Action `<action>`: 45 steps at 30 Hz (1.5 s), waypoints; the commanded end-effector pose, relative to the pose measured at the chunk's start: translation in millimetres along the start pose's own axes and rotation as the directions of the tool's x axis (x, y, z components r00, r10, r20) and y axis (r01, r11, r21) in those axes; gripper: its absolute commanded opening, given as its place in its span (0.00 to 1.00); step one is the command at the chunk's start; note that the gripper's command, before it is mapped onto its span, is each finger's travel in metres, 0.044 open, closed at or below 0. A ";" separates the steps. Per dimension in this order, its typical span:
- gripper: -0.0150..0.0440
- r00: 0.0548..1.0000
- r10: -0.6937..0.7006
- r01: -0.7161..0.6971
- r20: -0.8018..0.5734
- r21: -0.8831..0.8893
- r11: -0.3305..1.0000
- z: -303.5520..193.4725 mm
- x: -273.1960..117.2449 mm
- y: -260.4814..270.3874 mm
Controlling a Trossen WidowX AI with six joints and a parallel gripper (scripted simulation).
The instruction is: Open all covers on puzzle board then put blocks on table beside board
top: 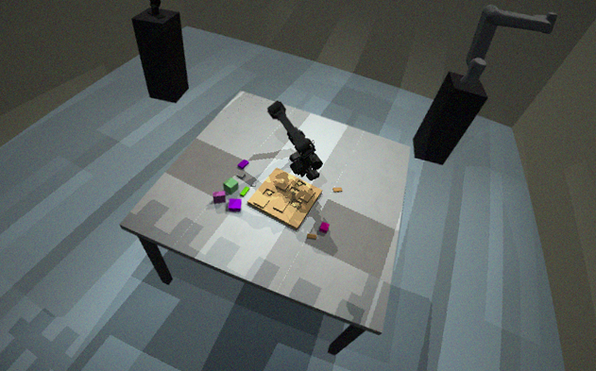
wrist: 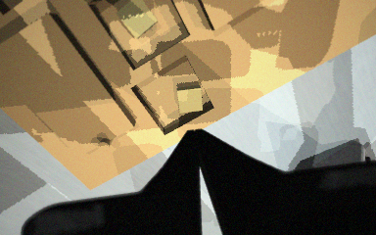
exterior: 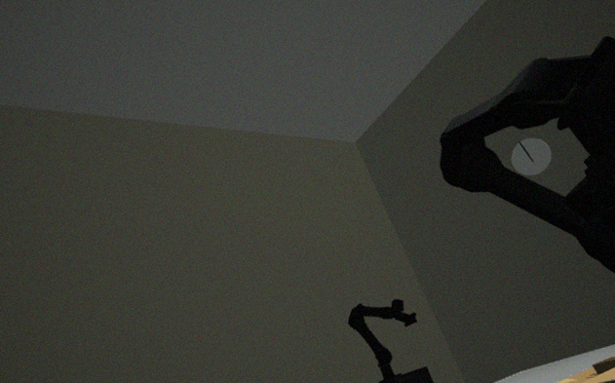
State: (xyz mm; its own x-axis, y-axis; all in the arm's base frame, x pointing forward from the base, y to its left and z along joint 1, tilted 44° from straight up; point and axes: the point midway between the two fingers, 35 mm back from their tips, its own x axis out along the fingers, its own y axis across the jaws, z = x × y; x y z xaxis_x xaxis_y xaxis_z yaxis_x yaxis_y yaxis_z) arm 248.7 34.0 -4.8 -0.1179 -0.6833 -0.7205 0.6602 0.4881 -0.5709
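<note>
The arm (top: 292,130) (exterior: 532,202) is finished in matte black throughout. Slender links are joined by bulkier, rounded housings. The end effector (top: 315,175) (wrist: 195,131) is fitted with two black fingers, each tapered to a narrow tip. Small, pale marks are seen on the dark housings.

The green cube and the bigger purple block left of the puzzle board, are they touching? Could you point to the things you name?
Apart. The top view shows bare tabletop between the green cube (top: 230,186) and the purple block (top: 234,205).
</note>
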 end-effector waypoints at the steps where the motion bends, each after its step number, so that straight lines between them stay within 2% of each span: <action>1: 0.25 1.000 0.004 -0.004 -0.002 -0.009 1.000 -0.9 8.2 -1.2; 10: 0.25 1.000 0.003 -0.003 -0.001 -0.008 1.000 0.5 46.7 -3.5; 40: 0.25 1.000 0.003 -0.003 0.000 -0.008 1.000 3.1 61.2 5.8; 43: 0.25 1.000 0.003 -0.003 0.000 0.084 0.996 3.2 61.2 6.2; 45: 0.25 1.000 0.003 -0.002 0.000 0.221 0.975 3.4 61.3 6.7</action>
State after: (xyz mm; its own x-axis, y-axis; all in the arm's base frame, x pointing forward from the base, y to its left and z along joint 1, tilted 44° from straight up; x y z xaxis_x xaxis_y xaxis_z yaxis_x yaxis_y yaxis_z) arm 246.5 -6.3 -49.6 -0.1178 -0.6783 -0.7252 0.7242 0.4411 -0.5302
